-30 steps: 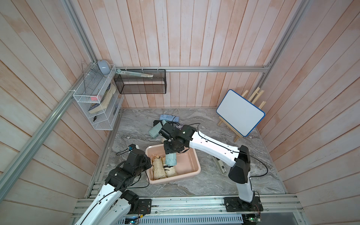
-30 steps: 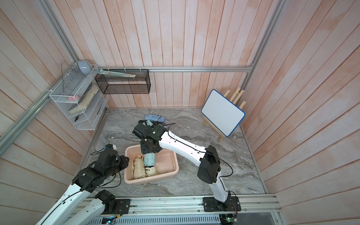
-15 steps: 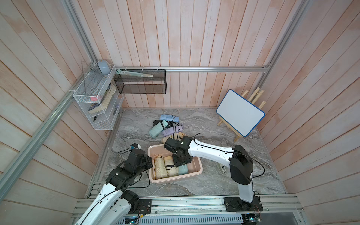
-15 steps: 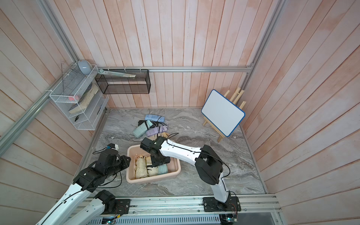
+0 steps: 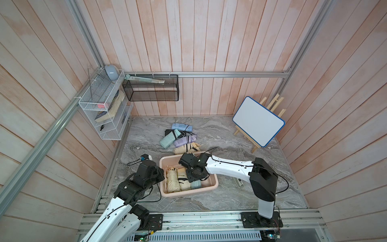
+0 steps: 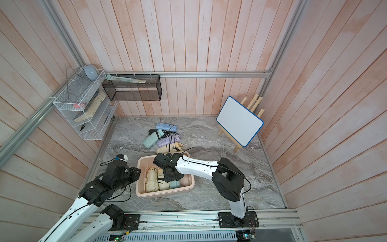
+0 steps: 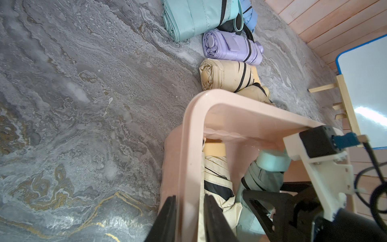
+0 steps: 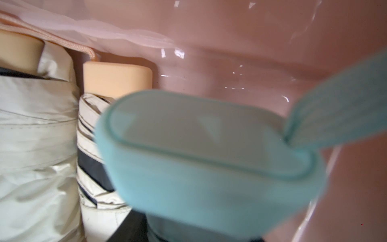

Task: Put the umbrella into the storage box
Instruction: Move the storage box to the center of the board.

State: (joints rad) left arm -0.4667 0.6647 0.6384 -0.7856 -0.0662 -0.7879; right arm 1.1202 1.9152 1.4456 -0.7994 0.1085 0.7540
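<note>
In the storage box (image 5: pixel 188 193): right claw (image 5: pixel 194 176) reaches down inside, clamped around the teal umbrella (image 5: pixel 196 184), which sits within the walls just beside two cream umbrellas (image 5: pixel 173 180). The left claw (image 7: pixel 189 198) pinches the box rim, nearly closed.

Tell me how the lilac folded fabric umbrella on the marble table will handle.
The lilac folded umbrella is a rounded roll, so it may roll if pushed, though the beige striped umbrella alongside should check it. Its glossy, creased fabric likely gives and slips in a grip.
</note>
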